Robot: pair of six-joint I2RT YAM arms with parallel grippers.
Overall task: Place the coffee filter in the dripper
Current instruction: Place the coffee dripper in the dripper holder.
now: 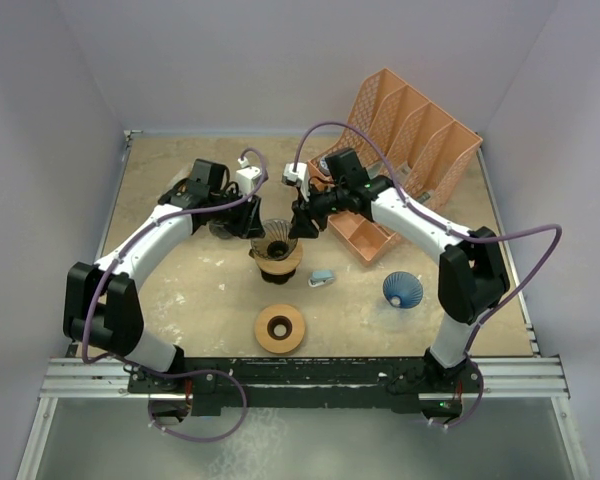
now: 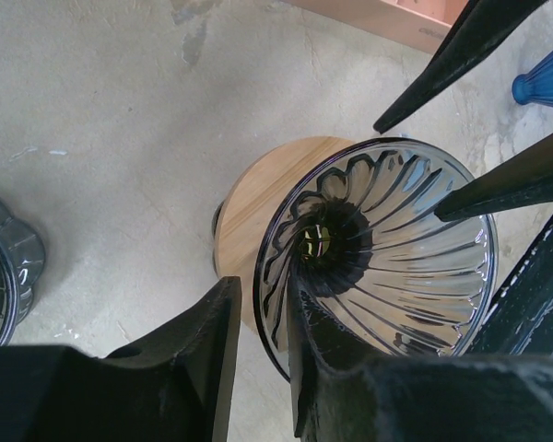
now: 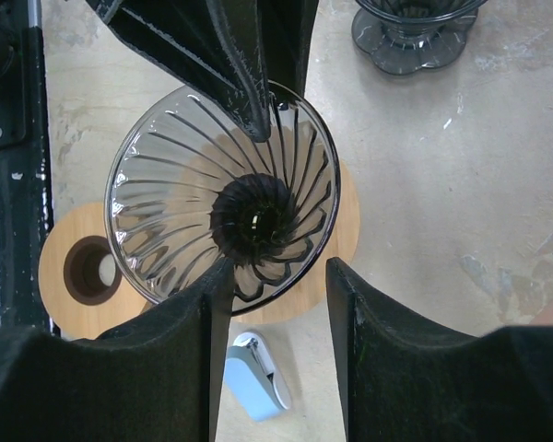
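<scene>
Between the 2 closing fingers of the left end effector [image 2: 263, 285] is the rim of the glass dripper [image 1: 277, 243]. 1 finger is being held inside the ribbed cone and the other outside it, with only a narrow gap left between them. The dripper is resting upright on a round wooden base [image 2: 258, 193], directly under both end effectors and between them.

The right end effector [image 3: 278, 267] is being held open over the opposite side of the same rim. Its 2 fingers are spread about as wide as the dripper's dark centre hole, and nothing is being gripped by them. Whether its tips are touching the glass cannot be told.

A small pale blue object [image 3: 258, 378] is lying on the counter [image 1: 200, 290] close to the right end effector's fingers, toward the arm bases. A wooden ring [image 1: 280, 328] with a dark hole is lying nearer the bases than either end effector. A blue ribbed cone [image 1: 403, 290] is standing well apart, out to the right end effector's outer side. A second, darker glass dripper [image 3: 410, 32] is sitting close beside the left end effector, under its wrist. An orange divided rack [image 1: 410, 140] is lying beyond the right end effector.
</scene>
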